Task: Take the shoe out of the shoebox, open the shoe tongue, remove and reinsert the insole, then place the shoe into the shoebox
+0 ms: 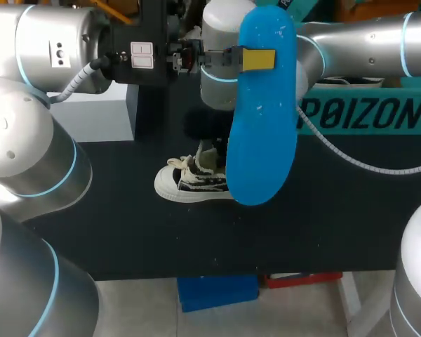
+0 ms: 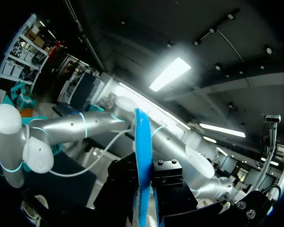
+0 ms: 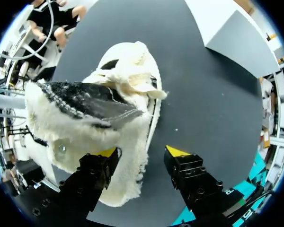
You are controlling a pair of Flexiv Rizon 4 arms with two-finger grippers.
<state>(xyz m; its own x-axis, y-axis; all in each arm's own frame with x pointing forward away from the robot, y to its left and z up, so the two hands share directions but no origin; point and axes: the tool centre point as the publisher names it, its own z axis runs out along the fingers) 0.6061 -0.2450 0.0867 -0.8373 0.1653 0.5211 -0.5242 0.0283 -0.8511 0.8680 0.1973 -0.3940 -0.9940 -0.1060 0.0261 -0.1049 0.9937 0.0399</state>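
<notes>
The blue insole (image 1: 263,112) is clamped in the left gripper (image 1: 252,59), up high above the shoe (image 1: 186,184), which sits in the middle of the table (image 1: 337,225), toe pointing left. For the reinsert I'd lower it toe-end first and slide it flat along the sole, with the right gripper (image 3: 142,152) (fingers spread, one tip against the fluffy collar, the other over bare table) holding the opening wide. Shoe's cream with black scribbly sides and fleecy lining.

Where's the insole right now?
Head view: the blue insole hangs mid-air near centre, clamped in the left gripper, above the shoe on the black table.
</notes>
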